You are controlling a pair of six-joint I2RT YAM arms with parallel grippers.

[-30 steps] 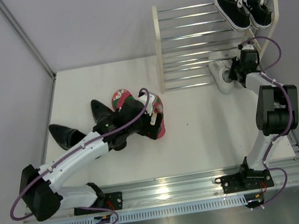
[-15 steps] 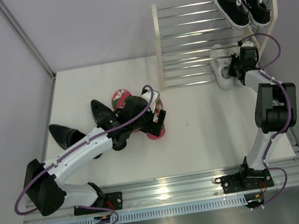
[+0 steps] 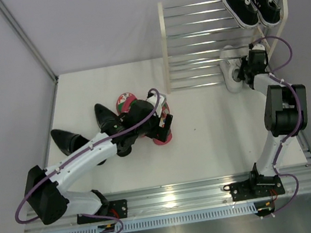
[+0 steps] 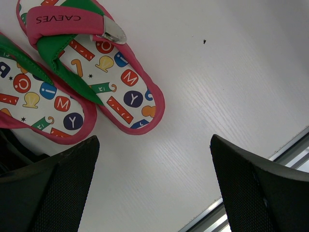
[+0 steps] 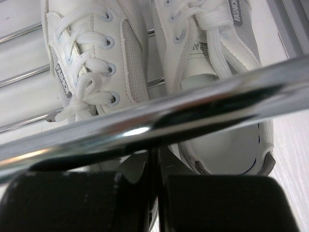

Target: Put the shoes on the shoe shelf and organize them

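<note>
Left gripper [image 4: 152,159] hangs wide apart over the flip-flops [image 4: 96,82] on the desk [image 4: 217,72] — I'd grab one next. Right gripper [image 5: 157,193], shut on nothing against them, seats the sneakers [image 5: 96,58] on the shelf's [image 3: 189,33] lower bars — opening follows.

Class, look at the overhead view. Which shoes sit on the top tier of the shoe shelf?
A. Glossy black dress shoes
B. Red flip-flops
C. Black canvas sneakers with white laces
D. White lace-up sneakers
C: the black canvas sneakers rest side by side at the right end of the shoe shelf, on its upper bars.
</note>
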